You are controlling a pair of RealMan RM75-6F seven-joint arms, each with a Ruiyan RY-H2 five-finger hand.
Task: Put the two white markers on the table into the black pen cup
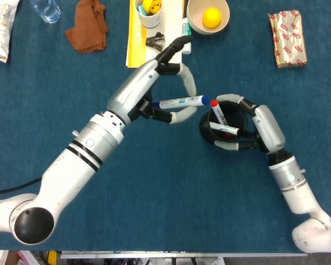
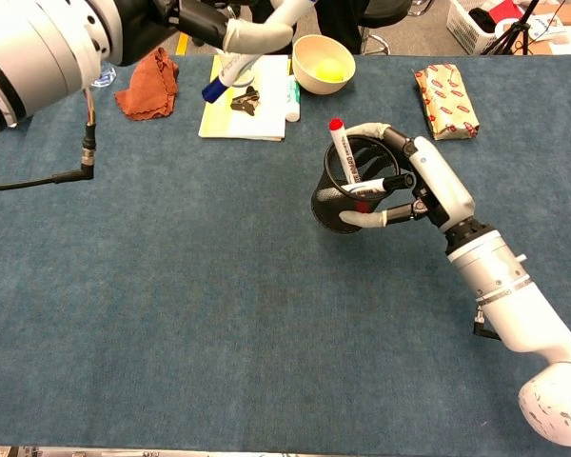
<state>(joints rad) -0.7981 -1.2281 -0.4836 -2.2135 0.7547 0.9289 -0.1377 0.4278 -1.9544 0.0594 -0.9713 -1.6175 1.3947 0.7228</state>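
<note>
Chest view shows, nearest to me at the lower right of the frame, the right arm rising to the right hand (image 2: 409, 190), whose fingers wrap around the black pen cup (image 2: 347, 198) and hold it lifted and tilted. I judge it is tilted so that the opening faces away from the other arm. One white marker with a red cap (image 2: 341, 152) already stands in the cup, its cap above the rim.

Farther, at the upper left of the frame, the left hand (image 2: 238, 29) pinches the second white marker, the one with a blue cap (image 2: 230, 71), and it hangs slanted in the air. In the head view this marker (image 1: 181, 102) lies almost level between thumb and fingers of the left hand (image 1: 163, 88), its blue tip just beside the cup (image 1: 223, 128), probably ready for insertion.

The top edge of the chest view cuts off the left hand. The cup's side is partly hidden by the right hand's fingers.
</note>
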